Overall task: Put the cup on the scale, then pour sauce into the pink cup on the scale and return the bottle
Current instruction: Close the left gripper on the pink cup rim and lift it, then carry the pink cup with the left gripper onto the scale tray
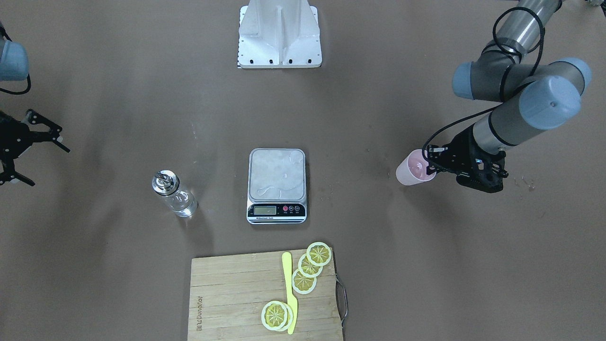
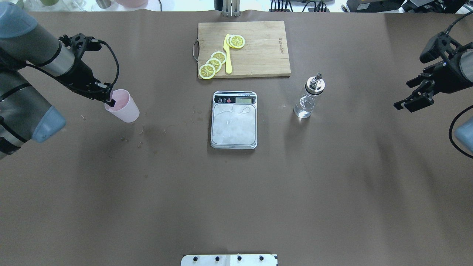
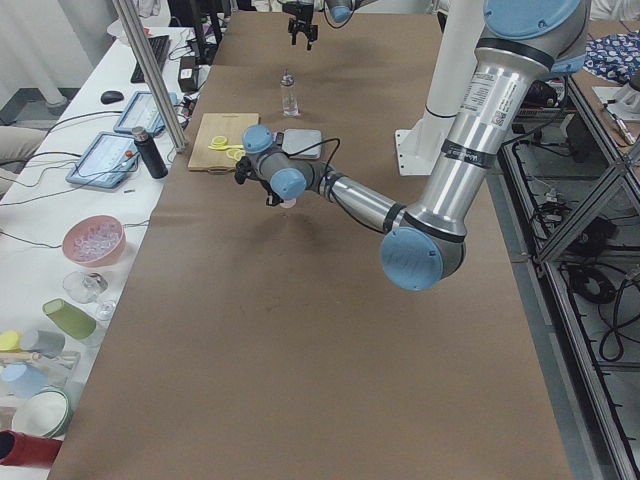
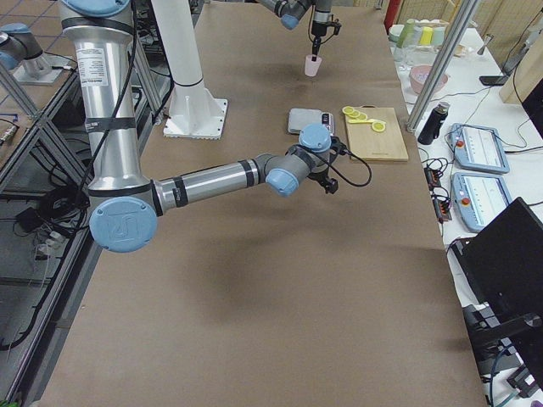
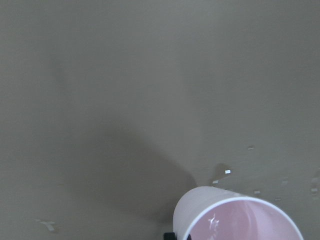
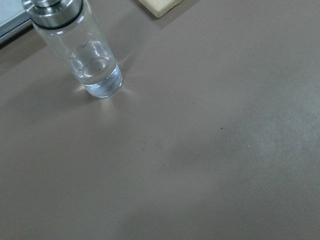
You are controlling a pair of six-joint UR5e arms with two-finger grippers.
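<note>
Left gripper (image 2: 109, 99) pinches the cup (image 2: 125, 108) by its rim, well apart from the scale (image 2: 234, 125) — right gripper (image 2: 410, 94) hangs spread, well beyond the upright bottle (image 2: 308, 100).

The left arm (image 1: 497, 125) and right arm (image 4: 212, 182) are silver-grey tubes joined by dark grey elbows with pale blue round caps (image 1: 549, 102). Just behind the jaws of the left gripper (image 1: 428, 162) sits a black angular wrist block, and a thin black cable (image 1: 502, 28) loops back from it along the tubes. The right gripper (image 2: 404, 94) is black too, its jaws thin open linkage bars. Farthest from the jaws stands a white pedestal (image 1: 279, 38), its plate edged with black screws.
</note>
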